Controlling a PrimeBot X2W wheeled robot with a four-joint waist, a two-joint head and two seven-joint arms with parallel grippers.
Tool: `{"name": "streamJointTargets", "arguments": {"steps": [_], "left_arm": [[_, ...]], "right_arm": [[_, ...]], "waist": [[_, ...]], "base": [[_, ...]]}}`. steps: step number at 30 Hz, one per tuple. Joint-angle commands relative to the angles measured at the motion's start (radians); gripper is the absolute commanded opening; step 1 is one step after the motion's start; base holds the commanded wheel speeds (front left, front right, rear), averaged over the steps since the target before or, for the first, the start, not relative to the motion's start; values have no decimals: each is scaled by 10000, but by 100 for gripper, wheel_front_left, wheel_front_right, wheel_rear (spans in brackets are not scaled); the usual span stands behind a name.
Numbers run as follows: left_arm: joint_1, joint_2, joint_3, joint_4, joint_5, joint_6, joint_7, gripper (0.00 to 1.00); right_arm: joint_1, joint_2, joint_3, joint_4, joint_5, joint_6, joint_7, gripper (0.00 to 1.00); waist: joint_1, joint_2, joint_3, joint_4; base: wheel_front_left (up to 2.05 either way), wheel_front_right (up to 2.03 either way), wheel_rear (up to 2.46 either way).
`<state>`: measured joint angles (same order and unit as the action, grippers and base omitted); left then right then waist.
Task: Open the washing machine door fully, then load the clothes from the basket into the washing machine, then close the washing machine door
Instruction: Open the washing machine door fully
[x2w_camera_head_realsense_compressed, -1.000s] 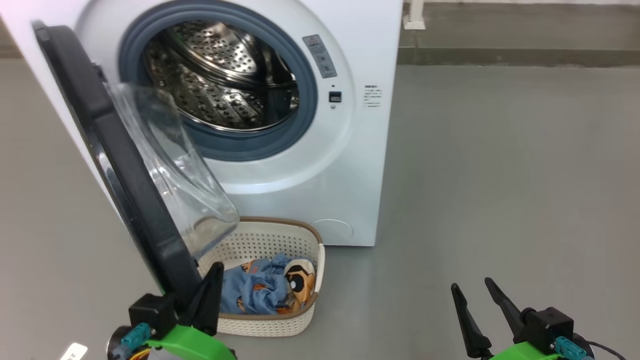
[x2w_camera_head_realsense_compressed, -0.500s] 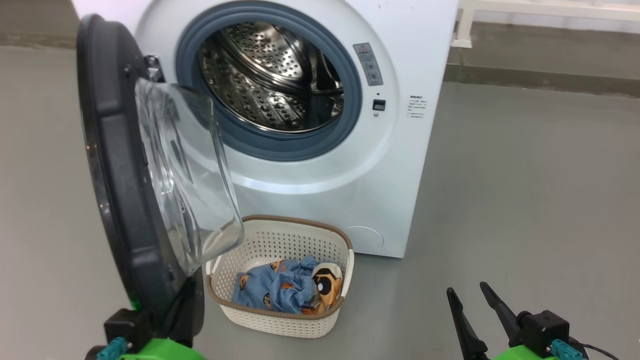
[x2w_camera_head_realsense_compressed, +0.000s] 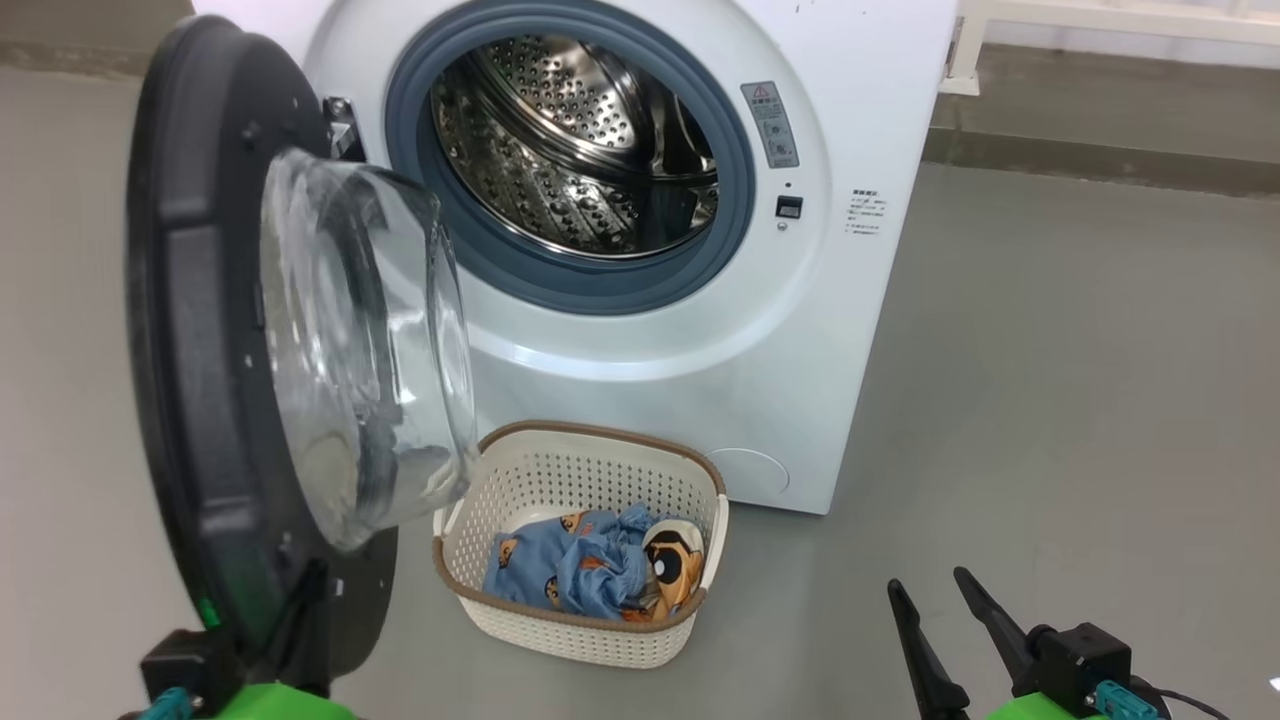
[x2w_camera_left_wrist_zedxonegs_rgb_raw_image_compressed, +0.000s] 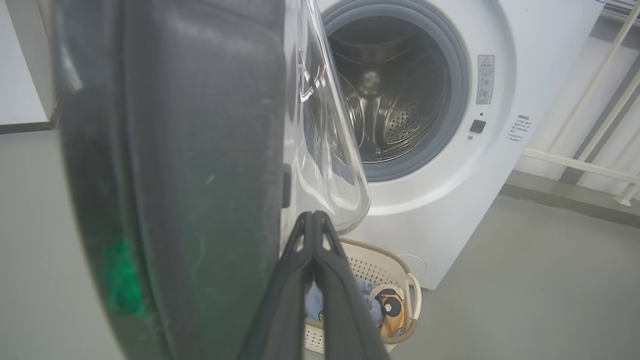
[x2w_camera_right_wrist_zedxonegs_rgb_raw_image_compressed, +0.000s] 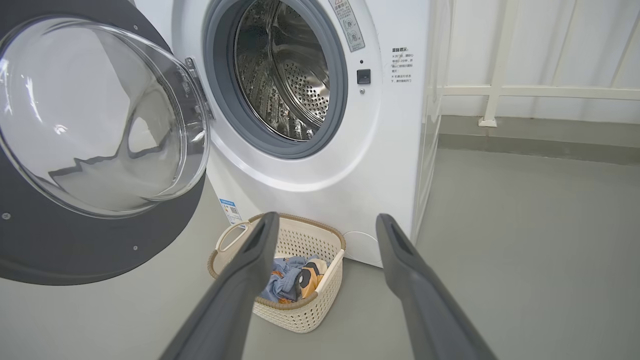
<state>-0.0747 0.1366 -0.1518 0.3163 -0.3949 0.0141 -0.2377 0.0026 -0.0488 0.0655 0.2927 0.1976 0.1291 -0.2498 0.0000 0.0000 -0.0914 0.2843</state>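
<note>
Smooth grey floor (x2w_camera_head_realsense_compressed: 1050, 350) — white railing (x2w_camera_right_wrist_zedxonegs_rgb_raw_image_compressed: 525, 91) beyond; left gripper (x2w_camera_left_wrist_zedxonegs_rgb_raw_image_compressed: 314, 216) together; right gripper (x2w_camera_right_wrist_zedxonegs_rgb_raw_image_compressed: 326, 219) apart.

Left hand (x2w_camera_left_wrist_zedxonegs_rgb_raw_image_compressed: 314, 217) fingers together; right hand (x2w_camera_head_realsense_compressed: 927, 582) fingers apart

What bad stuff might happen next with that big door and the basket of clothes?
1. The glass bowl of the washing machine door bulges out close above the basket, so an arm reaching in might bump it.
2. The left gripper is shut beside the door's edge and may slip off if it pushes.
3. The clothes lie bunched; the open right gripper might drop some.
</note>
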Motion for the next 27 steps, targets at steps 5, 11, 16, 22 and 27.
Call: {"name": "streamJointTargets", "arguments": {"steps": [5,11,16,22,27], "left_arm": [[-195,576,855,-305,-257,272,-104,0],[-263,852,1340,-264,-464,374,-148,0],[-438,1098,1846,-132,-717,405,-183,0],[-849,1333,2478,107,-953,404,-220,0],[-1201,1414,3078,298,-1187,392,-235,0]], "right_arm": [[-83,-14,395,-162,-62,16,-120,100],[-125,-14,483,-133,-205,16,-120,100],[-281,-14,503,-149,-438,16,-120,100],[-530,-14,438,-144,-780,16,-120,100],[-755,-14,362,-156,-1047,16,-114,100]], "waist": [[0,0,190,146],[0,0,454,253],[0,0,910,308],[0,0,1499,405],[0,0,1999,483]], "base": [[0,0,0],[0,0,0],[0,0,0],[0,0,0],[0,0,0]]}}
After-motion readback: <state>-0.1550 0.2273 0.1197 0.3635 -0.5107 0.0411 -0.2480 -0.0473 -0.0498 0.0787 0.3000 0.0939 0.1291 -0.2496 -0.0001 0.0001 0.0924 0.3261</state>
